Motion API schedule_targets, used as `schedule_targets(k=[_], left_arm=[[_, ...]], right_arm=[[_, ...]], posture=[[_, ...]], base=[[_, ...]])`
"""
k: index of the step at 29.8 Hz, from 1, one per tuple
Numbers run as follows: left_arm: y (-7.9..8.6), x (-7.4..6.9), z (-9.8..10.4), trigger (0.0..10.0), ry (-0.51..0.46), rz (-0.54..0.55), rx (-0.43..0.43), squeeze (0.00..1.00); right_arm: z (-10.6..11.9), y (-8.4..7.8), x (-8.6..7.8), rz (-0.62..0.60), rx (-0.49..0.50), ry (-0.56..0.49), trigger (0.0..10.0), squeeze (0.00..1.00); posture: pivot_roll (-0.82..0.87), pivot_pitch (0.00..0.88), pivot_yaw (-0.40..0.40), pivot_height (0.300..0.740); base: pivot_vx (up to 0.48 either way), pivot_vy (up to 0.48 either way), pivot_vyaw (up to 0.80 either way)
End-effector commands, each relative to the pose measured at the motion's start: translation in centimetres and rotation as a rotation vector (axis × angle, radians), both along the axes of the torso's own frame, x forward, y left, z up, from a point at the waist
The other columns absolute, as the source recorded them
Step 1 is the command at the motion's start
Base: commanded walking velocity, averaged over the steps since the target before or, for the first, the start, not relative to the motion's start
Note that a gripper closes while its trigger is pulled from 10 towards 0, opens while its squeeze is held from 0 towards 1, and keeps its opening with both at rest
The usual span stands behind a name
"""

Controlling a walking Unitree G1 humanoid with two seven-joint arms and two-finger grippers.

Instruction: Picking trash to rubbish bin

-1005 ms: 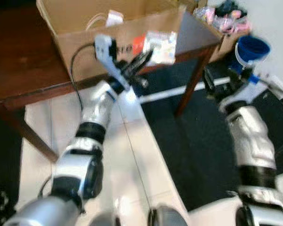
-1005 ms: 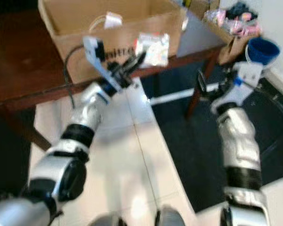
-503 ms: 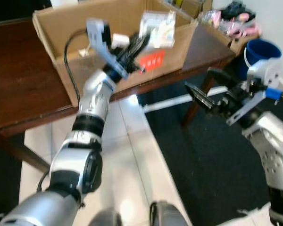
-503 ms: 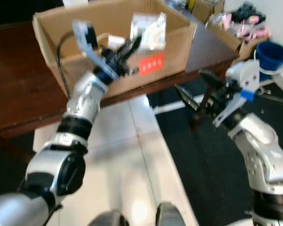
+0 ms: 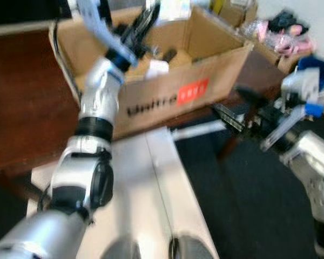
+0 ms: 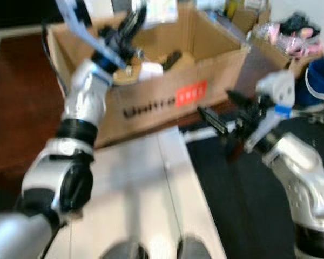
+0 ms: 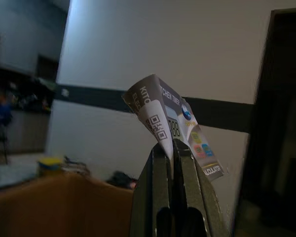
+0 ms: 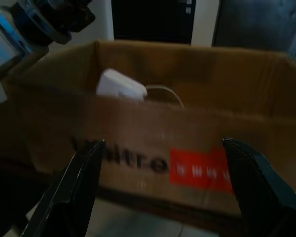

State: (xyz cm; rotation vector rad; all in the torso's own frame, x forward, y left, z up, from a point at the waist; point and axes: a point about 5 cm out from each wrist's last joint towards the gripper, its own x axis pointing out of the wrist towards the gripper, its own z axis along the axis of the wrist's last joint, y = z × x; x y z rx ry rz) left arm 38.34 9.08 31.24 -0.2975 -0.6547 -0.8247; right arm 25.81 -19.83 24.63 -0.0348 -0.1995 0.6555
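Two grippers are up, and the left gripper [image 7: 172,148] carries the load: its black fingers are pressed tight together on a crumpled printed wrapper [image 7: 175,126], pinching only the paper's lower edge (most of the sheet stands free above the tips). In the head views this wrapper [image 5: 173,6] sits high at the far side of the scene, above the open cardboard box [image 5: 205,65] that rests on the dark wooden table [image 5: 21,108]. The box, printed with black lettering and a red label, already holds a white object and a dark one.

The right gripper [image 5: 235,110] is spread wide and holds nothing, hanging near the box's right front corner, over the dark mat [image 5: 248,205].

The thin pinch is the main risk, I judge: a jolt of the arm could shake the light paper loose so it flutters down outside the box. Release too far toward the near wall and it may catch on the rim or drop to the white tiled floor [image 5: 146,183]. The right gripper's long open fingers also lie close to the cardboard, and a forward step could knock the box along the table. A blue bucket [image 5: 318,67] stands far right, well apart.
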Motion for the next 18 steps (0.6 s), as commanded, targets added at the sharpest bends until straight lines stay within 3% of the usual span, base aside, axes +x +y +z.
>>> schedule_targets(k=[1, 7, 12, 18], left_arm=[[0.37, 0.30, -0.51, 10.0, 0.018, 0.044, 0.038, 0.00], [0.01, 0.42, -0.76, 10.0, 0.009, 0.098, 0.104, 0.00], [-0.39, 0.27, -0.77, 10.0, -0.053, 0.155, 0.197, 0.00], [-0.58, 0.28, -0.89, 10.0, -0.074, 0.196, 0.237, 0.00]], right_arm=[[0.10, 0.19, -0.28, 0.012, 0.003, 0.008, 10.0, 0.00], [0.06, 0.16, -0.18, -0.001, 0.014, 0.026, 10.0, 0.00], [-0.28, 0.34, -0.24, 0.016, 0.013, 0.057, 10.0, 0.00], [-0.60, 0.92, -0.59, 0.060, 0.011, 0.078, 10.0, 0.00]], posture=[[0.03, 0.076, 0.000, 0.740], [0.03, 0.076, 0.000, 0.740], [0.02, 0.070, -0.003, 0.740], [0.02, 0.071, -0.004, 0.740]], base=[[0.326, 0.000, 0.00], [0.288, 0.000, 0.00], [0.000, 0.000, 0.00], [0.000, 0.000, 0.00]])
